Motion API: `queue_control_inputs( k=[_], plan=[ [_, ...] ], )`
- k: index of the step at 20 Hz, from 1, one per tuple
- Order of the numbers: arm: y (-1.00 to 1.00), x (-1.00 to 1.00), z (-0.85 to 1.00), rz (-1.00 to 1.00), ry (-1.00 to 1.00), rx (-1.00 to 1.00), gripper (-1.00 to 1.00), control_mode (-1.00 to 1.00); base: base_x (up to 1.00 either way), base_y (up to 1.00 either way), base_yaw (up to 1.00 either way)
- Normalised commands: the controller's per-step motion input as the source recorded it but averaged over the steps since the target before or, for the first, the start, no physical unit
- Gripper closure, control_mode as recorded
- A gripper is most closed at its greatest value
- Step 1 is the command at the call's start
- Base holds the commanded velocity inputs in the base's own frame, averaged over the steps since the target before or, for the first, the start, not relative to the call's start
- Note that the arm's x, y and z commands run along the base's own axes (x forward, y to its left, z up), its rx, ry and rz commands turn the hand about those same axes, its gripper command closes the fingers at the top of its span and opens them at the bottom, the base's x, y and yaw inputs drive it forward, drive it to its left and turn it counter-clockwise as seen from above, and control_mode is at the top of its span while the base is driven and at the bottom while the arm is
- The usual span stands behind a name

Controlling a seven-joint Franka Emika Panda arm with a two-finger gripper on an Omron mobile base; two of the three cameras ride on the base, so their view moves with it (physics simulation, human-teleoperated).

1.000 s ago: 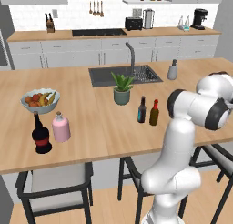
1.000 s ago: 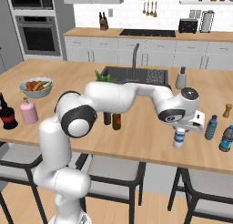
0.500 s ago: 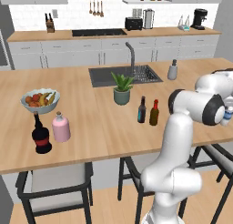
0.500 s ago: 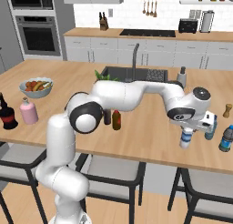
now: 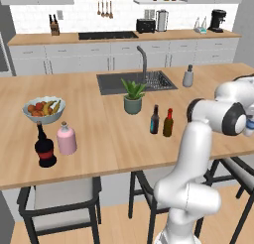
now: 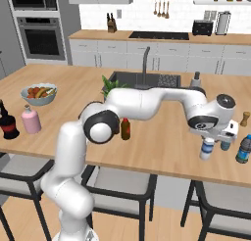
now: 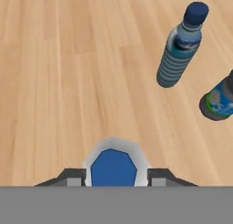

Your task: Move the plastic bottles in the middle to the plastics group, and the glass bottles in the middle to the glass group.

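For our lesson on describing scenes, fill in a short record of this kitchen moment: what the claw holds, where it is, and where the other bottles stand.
claw: claw shut on the small plastic bottle, above the counter
small plastic bottle: clear-whitish, blue label band
nearby plastics: teal-blue bottle stands just to the right in the right base view; ribbed in the hand view
glass bottles in the middle: amber bottle and dark bottle, upright, side by side
glass group: black red-labelled bottle beside pink bottle
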Motion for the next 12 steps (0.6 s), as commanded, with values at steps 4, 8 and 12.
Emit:
queue_control_inputs(
  k=[4,8,12],
  plan=[
    [-0.36,0.03,0.0,0.0,0.0,0.0,1.0,-1.0,0.0,0.0,0.0],
    [-0.36,0.14,0.0,0.0,0.0,0.0,1.0,-1.0,0.0,0.0,0.0],
    [-0.32,0.21,-0.04,0.0,0.0,0.0,1.0,-1.0,0.0,0.0,0.0]
  ],
)
